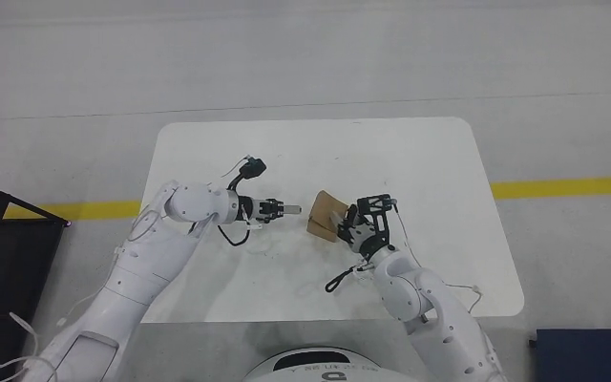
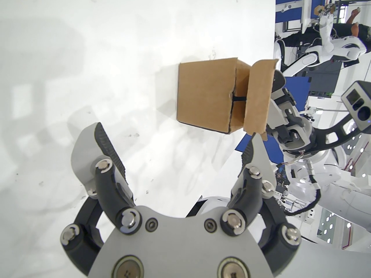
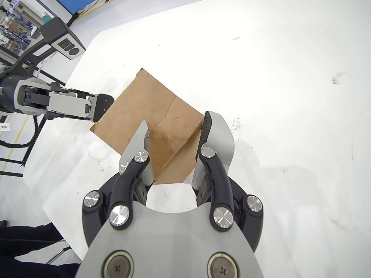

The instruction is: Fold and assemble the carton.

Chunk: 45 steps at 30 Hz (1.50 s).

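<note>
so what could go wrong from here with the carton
1. The open left gripper is close to the carton; a push may slide it on the table, since the right gripper is only part open at one end.
2. The loose flap could catch a fingertip and bend the wrong way.

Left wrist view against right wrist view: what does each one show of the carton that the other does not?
Left wrist view: the carton's end, with one flap standing out, and the open left pincer. Right wrist view: the creased top panel, with the right pincer part open at its near corner. Both: the carton lying on the white table, with the other arm's pincer beside it.
</note>
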Each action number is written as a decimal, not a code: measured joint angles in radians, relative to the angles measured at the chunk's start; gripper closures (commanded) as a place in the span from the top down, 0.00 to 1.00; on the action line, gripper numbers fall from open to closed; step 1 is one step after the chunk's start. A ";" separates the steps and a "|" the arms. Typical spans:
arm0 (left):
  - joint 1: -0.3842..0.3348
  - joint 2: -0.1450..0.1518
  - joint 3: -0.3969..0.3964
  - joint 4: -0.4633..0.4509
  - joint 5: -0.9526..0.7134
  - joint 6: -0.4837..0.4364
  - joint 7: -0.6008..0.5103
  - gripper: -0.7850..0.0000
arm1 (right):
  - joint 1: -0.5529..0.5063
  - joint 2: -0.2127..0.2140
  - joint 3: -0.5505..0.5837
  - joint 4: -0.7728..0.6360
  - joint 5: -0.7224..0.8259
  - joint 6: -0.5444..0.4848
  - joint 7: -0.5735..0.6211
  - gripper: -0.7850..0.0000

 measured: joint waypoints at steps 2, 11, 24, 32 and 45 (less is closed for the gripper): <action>-0.013 -0.005 0.015 0.013 -0.001 -0.006 0.007 1.00 | -0.001 0.000 0.000 0.003 0.002 -0.003 -0.001 0.47; -0.060 -0.026 0.072 0.063 -0.011 -0.029 0.036 1.00 | -0.004 -0.002 0.019 0.024 0.080 -0.018 -0.011 0.42; -0.084 -0.035 0.095 0.099 -0.008 -0.045 0.046 1.00 | -0.006 -0.001 0.078 0.074 0.299 -0.113 -0.022 0.42; -0.094 -0.042 0.113 0.112 -0.016 -0.060 0.040 1.00 | 0.005 -0.001 0.071 0.079 0.299 -0.113 -0.013 0.40; -0.111 -0.050 0.128 0.136 -0.021 -0.062 0.031 1.00 | 0.034 -0.002 0.051 0.100 0.287 -0.095 0.009 0.38</action>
